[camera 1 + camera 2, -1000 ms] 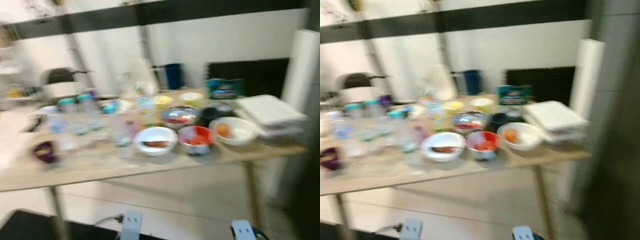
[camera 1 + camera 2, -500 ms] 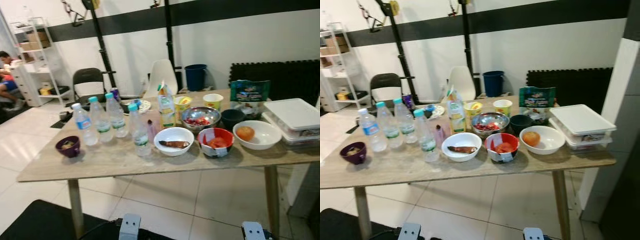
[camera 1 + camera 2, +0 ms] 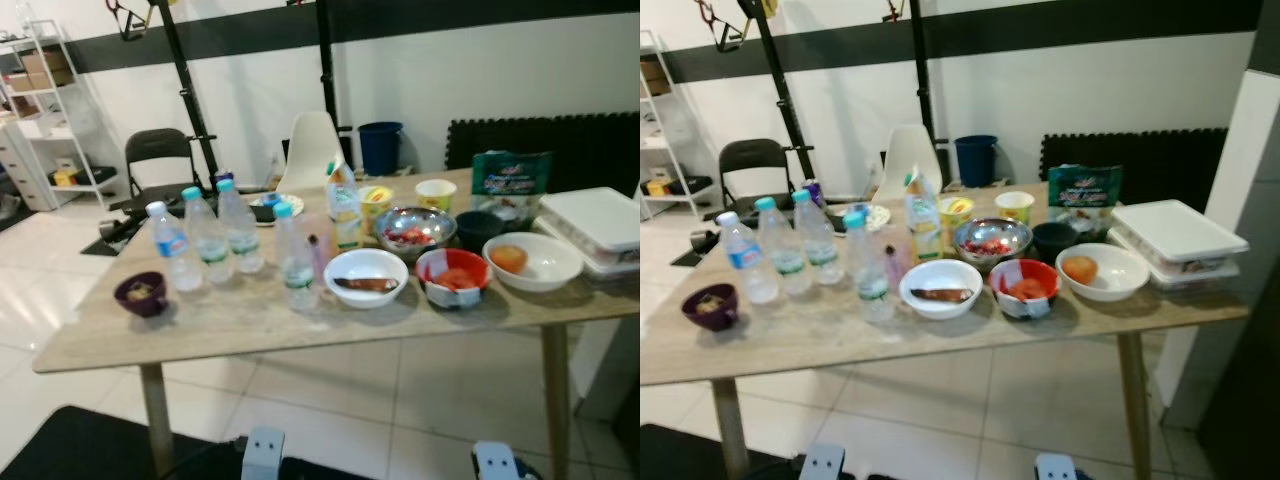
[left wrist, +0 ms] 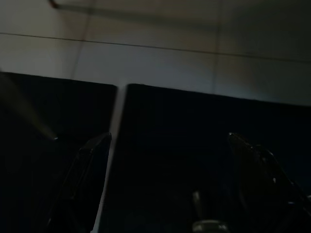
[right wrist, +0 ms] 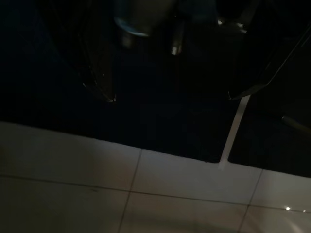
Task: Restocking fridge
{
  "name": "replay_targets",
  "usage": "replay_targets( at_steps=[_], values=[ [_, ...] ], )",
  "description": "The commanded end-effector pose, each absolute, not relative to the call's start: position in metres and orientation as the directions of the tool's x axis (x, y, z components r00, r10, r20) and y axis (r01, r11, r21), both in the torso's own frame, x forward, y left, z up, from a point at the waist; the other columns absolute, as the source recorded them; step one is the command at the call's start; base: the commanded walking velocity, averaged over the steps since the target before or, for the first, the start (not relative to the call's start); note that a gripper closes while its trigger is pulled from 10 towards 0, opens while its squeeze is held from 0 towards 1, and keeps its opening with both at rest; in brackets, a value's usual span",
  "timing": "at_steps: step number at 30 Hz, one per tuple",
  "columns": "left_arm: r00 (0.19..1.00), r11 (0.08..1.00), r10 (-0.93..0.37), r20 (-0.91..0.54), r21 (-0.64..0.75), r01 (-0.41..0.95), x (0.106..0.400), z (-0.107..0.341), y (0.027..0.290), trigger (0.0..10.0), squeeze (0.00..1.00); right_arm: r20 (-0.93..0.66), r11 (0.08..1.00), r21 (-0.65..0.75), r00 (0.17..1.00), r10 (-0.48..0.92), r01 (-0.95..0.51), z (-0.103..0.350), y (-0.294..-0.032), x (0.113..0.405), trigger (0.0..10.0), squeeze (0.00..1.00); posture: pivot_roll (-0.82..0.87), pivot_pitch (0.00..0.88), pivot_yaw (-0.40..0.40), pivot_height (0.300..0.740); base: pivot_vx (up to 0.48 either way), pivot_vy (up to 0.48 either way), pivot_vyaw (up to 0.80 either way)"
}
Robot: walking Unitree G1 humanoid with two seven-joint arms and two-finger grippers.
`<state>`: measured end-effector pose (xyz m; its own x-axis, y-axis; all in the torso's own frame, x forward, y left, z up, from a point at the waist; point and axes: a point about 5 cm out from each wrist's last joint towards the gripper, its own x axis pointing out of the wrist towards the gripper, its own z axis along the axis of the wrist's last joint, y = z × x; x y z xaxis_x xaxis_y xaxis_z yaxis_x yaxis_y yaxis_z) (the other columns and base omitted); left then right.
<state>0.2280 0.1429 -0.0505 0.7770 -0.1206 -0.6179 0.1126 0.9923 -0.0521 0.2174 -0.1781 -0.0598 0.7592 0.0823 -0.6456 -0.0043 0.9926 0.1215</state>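
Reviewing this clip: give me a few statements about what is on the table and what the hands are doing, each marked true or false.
1. Four water bottles stand on the table. True.
2. The white bowl near the table's right end holds an orange-coloured item. True.
3. The purple bowl sits next to the white lidded containers. False: it is at the table's left end, and the containers are at the right end.
4. The left hand is shut on a bottle. False: its fingers are apart and hold nothing, above dark floor mats.
5. The right hand is open, over dark mats and floor tiles. True.
6. The red bowl stands on the floor. False: it is on the table, between two white bowls.
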Motion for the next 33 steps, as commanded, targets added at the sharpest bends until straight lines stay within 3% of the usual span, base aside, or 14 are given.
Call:
replay_targets(
  at_steps=[1, 12, 16, 23, 33],
  values=[
    [0.765, 0.994, -0.105, -0.636, -0.047, 0.097, 0.224, -0.054, 0.148, 10.0, 0.00, -0.655, 0.992, 0.129, 0.752, 0.072, 0.017, -0.062, -0.179, 0.215, 10.0, 0.00, -0.01, 0.011, 0.087, 0.740, 0.000, 0.480, 0.00],
    [0.762, 0.997, -0.071, -0.644, -0.042, 0.058, 0.224, -0.054, 0.159, 10.0, 0.00, -0.661, 0.992, 0.128, 0.744, 0.094, -0.012, -0.064, -0.173, 0.210, 10.0, 0.00, -0.05, 0.048, 0.068, 0.740, 0.000, 0.456, 0.00],
    [0.767, 0.995, -0.101, -0.633, -0.052, 0.089, 0.229, -0.051, 0.150, 10.0, 0.00, -0.651, 0.993, 0.114, 0.752, 0.102, -0.037, -0.061, -0.178, 0.213, 10.0, 0.00, -0.05, 0.051, 0.093, 0.740, 0.000, 0.000, 0.00],
    [0.761, 0.989, -0.139, -0.634, -0.048, 0.140, 0.235, -0.048, 0.140, 10.0, 0.00, -0.649, 0.993, 0.109, 0.760, 0.031, 0.052, -0.059, -0.195, 0.215, 10.0, 0.00, -0.05, 0.044, 0.092, 0.740, 0.000, 0.000, 0.00],
    [0.765, 0.993, -0.119, -0.632, -0.054, 0.109, 0.237, -0.047, 0.142, 10.0, 0.00, -0.644, 0.993, 0.121, 0.762, 0.068, 0.013, -0.058, -0.185, 0.219, 10.0, 0.00, -0.04, 0.037, 0.075, 0.740, 0.000, 0.000, 0.00]
  ],
)
